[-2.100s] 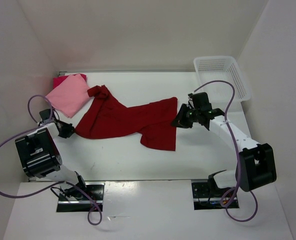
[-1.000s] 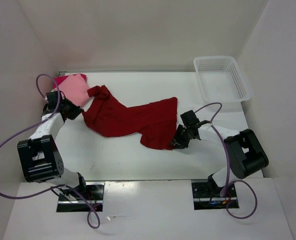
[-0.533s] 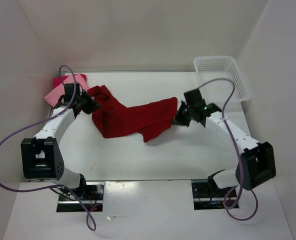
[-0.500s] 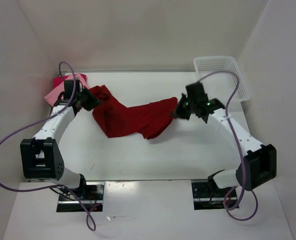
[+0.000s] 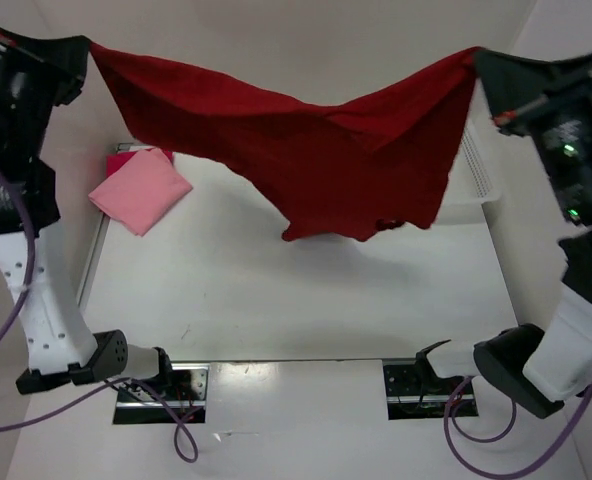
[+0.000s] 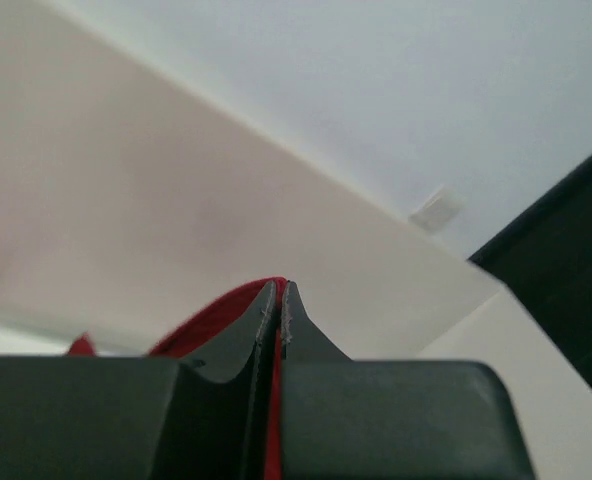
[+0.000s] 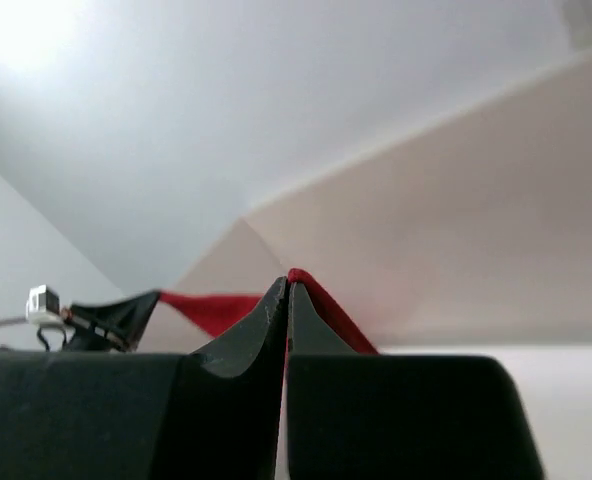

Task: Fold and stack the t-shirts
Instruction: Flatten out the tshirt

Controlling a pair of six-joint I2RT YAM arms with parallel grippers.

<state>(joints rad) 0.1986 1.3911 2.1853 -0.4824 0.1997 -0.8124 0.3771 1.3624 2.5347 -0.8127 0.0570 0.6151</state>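
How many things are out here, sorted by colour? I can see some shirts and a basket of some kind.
1 dark red t-shirt, hanging stretched in the air
1 light pink t-shirt, folded
1 magenta t-shirt, mostly under the pink one
1 white basket, partly hidden
Total: 4

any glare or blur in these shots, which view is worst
Top external: even light, the dark crimson shirt reads sharp, no glare. Left wrist: the near fingers look dark and soft-edged. Right wrist: worst, with a blown-out bright patch in the upper left corner and a hazy background.
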